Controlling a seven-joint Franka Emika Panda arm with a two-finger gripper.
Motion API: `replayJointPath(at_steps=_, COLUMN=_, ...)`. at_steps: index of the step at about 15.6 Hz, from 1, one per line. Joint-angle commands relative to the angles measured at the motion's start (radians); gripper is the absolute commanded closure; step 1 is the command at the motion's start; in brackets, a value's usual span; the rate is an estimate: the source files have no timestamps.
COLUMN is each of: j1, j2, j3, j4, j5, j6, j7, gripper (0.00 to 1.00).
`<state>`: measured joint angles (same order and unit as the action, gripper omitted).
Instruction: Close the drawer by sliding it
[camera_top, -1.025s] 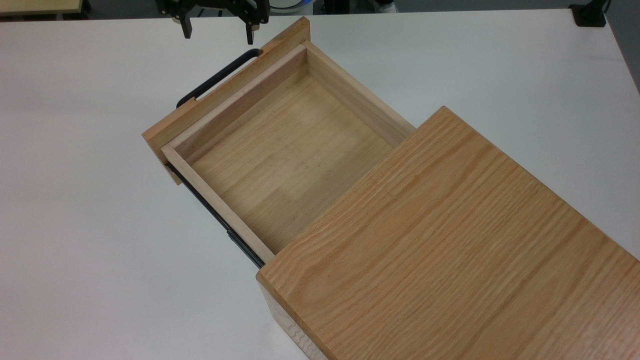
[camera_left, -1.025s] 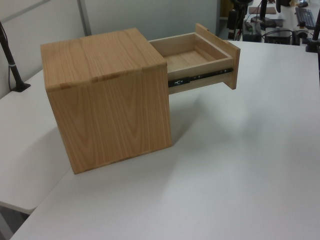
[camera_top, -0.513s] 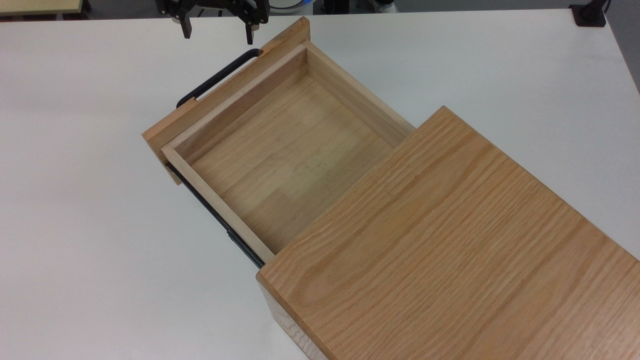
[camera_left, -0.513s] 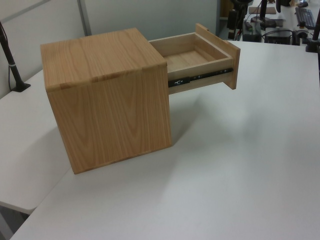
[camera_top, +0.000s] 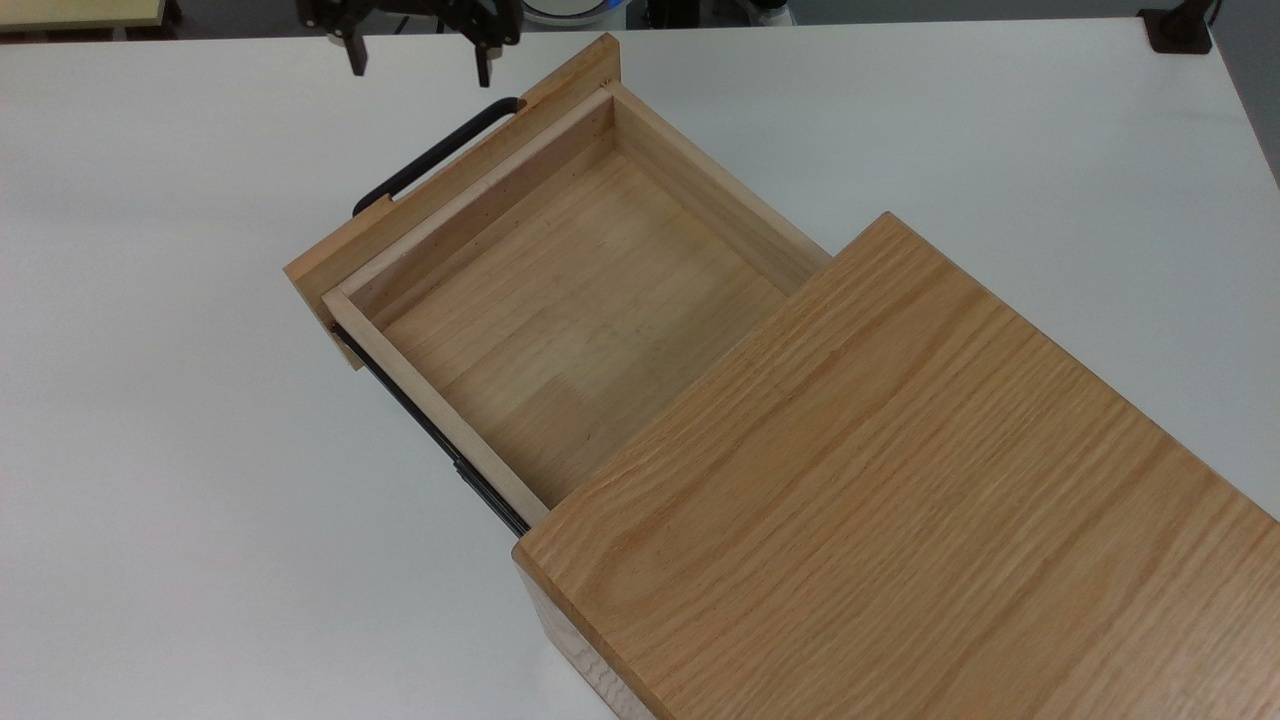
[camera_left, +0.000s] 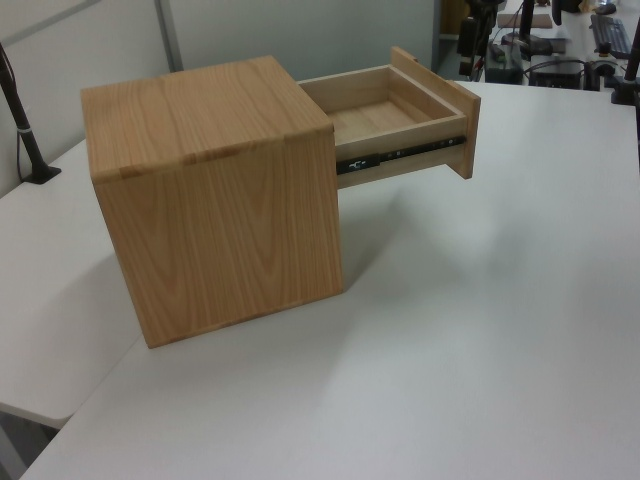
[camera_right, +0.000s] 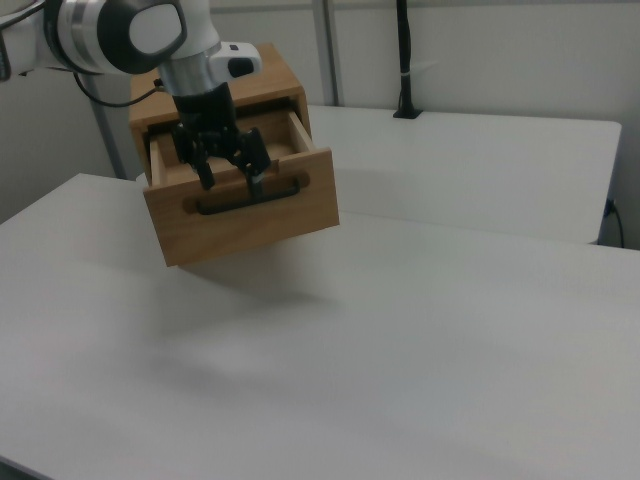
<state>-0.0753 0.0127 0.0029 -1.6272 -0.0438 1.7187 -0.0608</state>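
Note:
The drawer (camera_top: 570, 300) stands pulled far out of the oak casing (camera_top: 900, 500), and its light-wood tray is empty. Its black bar handle (camera_top: 430, 160) sits on the front panel, facing the top view's upper left. My gripper (camera_top: 418, 62) hangs open just beyond the handle, fingers spread wide and holding nothing. In the right view the gripper (camera_right: 232, 178) hovers in front of the drawer's (camera_right: 250, 225) front panel, right above the handle (camera_right: 250, 200). In the left view the drawer (camera_left: 440, 100) juts from the casing (camera_left: 210, 190) on a black side rail (camera_left: 400, 155).
The casing rests on a white table (camera_top: 150, 450) with broad bare surface on every side. A black post (camera_right: 404, 60) stands at the far table edge in the right view. Desks with equipment lie beyond the table (camera_left: 560, 60) in the left view.
My gripper has shifted slightly toward the top view's left edge, still open. The drawer has not moved.

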Motion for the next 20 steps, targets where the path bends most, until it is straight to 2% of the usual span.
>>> replayJointPath(at_steps=1, j1=-0.012, j2=-0.023, j3=-0.024, j4=-0.026, j5=0.004, j6=-0.002, j7=-0.245, gripper=0.0)
replayJointPath(at_steps=3, j1=-0.02, j2=-0.014, j3=-0.026, j4=-0.028, j5=-0.02, j6=-0.001, j7=-0.409, gripper=0.01)
replayJointPath(at_steps=4, j1=-0.029, j2=-0.013, j3=-0.026, j4=-0.029, j5=-0.024, j6=0.002, j7=-0.451, gripper=0.05)
replayJointPath(at_steps=5, j1=-0.031, j2=-0.004, j3=-0.026, j4=-0.029, j5=-0.024, j6=0.005, j7=-0.468, gripper=0.19)
replayJointPath(at_steps=7, j1=-0.027, j2=0.012, j3=-0.024, j4=-0.029, j5=-0.025, j6=0.009, j7=-0.465, gripper=0.6)
replayJointPath(at_steps=9, j1=-0.026, j2=0.03, j3=-0.024, j4=-0.028, j5=-0.015, j6=0.028, j7=-0.443, gripper=0.91)
replayJointPath(at_steps=13, j1=-0.014, j2=0.073, j3=-0.011, j4=-0.03, j5=-0.011, j6=0.129, j7=-0.292, gripper=0.93)
replayJointPath(at_steps=15, j1=0.012, j2=0.099, j3=-0.009, j4=-0.029, j5=-0.014, j6=0.166, j7=-0.245, gripper=1.0)
replayJointPath(at_steps=20, j1=0.025, j2=0.125, j3=0.006, j4=-0.023, j5=-0.007, j6=0.194, j7=-0.151, gripper=1.0)
